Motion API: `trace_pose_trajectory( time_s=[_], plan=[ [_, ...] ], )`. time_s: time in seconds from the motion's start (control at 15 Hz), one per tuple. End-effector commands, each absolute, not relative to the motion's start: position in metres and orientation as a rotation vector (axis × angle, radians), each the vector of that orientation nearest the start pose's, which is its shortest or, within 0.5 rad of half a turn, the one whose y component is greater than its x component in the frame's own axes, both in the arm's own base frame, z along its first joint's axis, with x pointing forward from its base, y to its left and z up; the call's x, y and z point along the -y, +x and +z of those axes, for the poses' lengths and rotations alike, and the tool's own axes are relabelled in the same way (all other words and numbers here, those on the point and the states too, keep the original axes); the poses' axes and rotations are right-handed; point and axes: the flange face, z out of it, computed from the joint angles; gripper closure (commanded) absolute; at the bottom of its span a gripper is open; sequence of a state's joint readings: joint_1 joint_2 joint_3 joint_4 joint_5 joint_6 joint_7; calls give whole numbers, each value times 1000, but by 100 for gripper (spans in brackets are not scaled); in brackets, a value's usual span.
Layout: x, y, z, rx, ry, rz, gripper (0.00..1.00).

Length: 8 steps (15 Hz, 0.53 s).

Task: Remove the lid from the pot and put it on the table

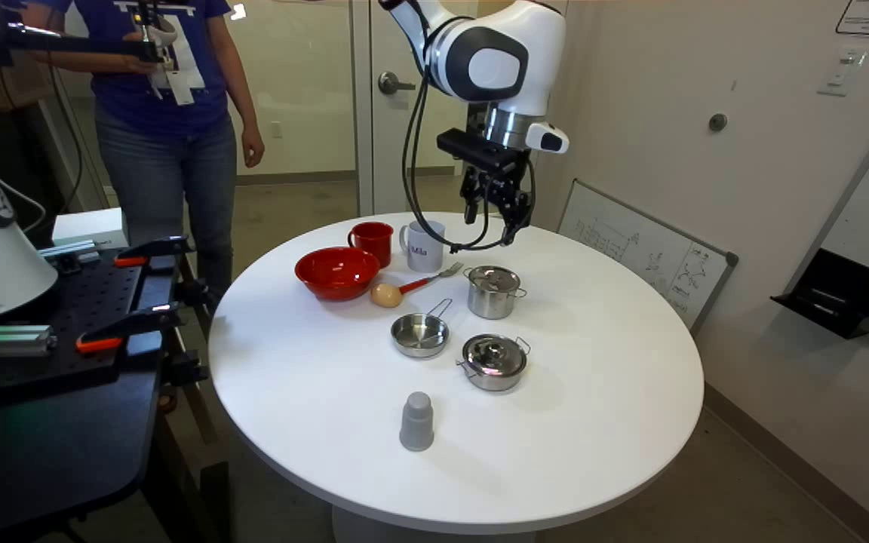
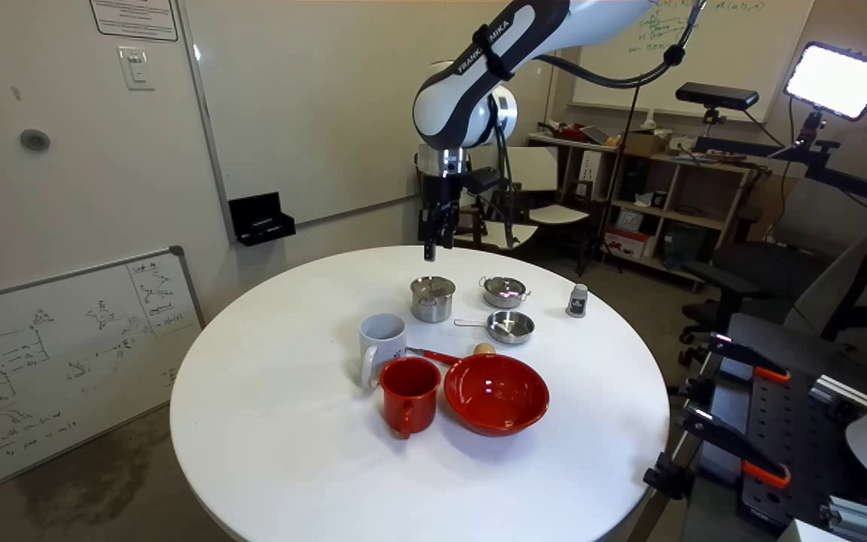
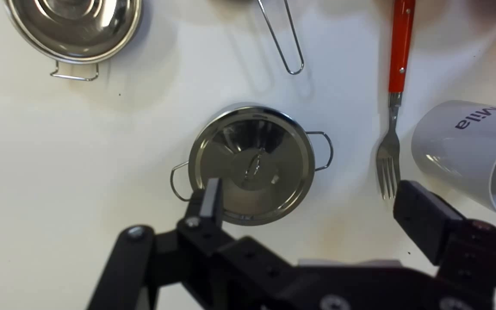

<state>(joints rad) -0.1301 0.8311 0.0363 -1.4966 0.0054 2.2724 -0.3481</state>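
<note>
The tool (image 3: 311, 202) hung above the surface (image 1: 600, 407), its fingers (image 3: 424, 219) spread wide. The lid (image 3: 254, 165) sat on the pot (image 1: 489, 305), one finger hiding part of its rim in the wrist view. The pot stood upright on the surface near the fork (image 3: 395, 99) and the pan (image 1: 419, 336); the wider pot (image 1: 495, 381), also lidded, stood apart from it.

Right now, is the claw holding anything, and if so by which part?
Nothing held: the claw stands open and empty above the table. The round metal lid sits ungripped on the small steel pot.
</note>
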Motion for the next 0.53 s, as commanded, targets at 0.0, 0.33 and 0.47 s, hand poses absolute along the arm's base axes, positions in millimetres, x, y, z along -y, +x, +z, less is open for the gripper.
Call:
trace_pose_trajectory(
  time_s=[0.0, 0.33, 0.47],
  plan=[
    [71, 718, 154, 326, -3086, 107, 0],
    [70, 725, 132, 321, -3088, 148, 0],
    [69, 727, 124, 322, -3089, 170, 0]
  ],
)
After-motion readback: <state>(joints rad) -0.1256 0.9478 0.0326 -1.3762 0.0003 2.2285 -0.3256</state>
